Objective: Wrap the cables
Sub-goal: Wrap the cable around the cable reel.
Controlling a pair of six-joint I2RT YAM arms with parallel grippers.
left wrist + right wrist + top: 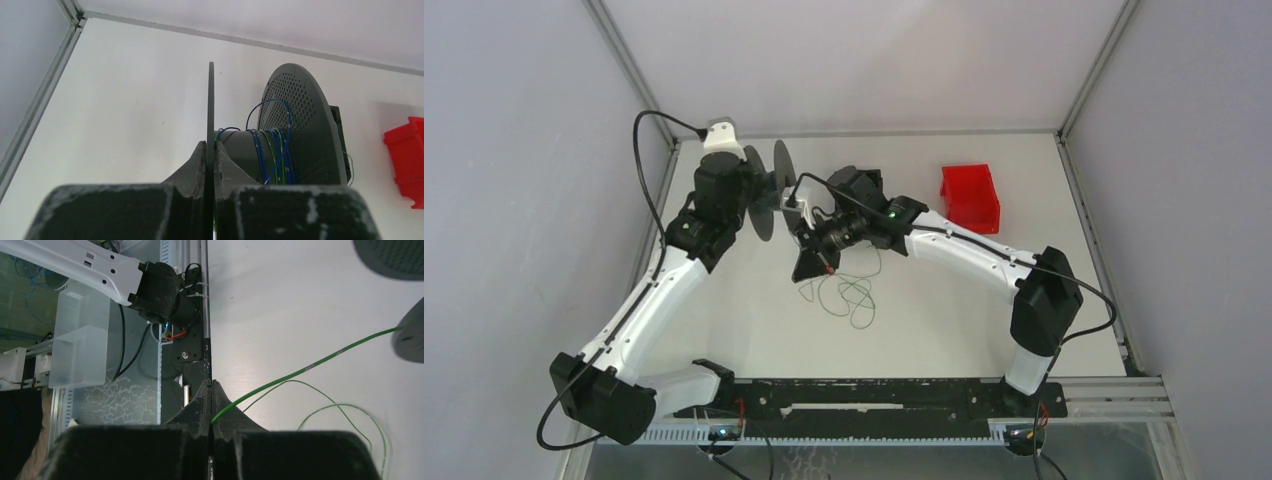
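Observation:
A dark grey cable spool is held up on edge above the back left of the table. In the left wrist view its core carries several blue and green cable turns between two flanges. My left gripper is shut on the near flange. My right gripper is shut on a green cable that runs up to the right toward the spool. The loose rest of the cable lies in loops on the table below my right gripper.
A red bin sits at the back right of the table, also at the right edge of the left wrist view. Metal frame rails run along the table's edges. A black rail holds the arm bases at the near edge.

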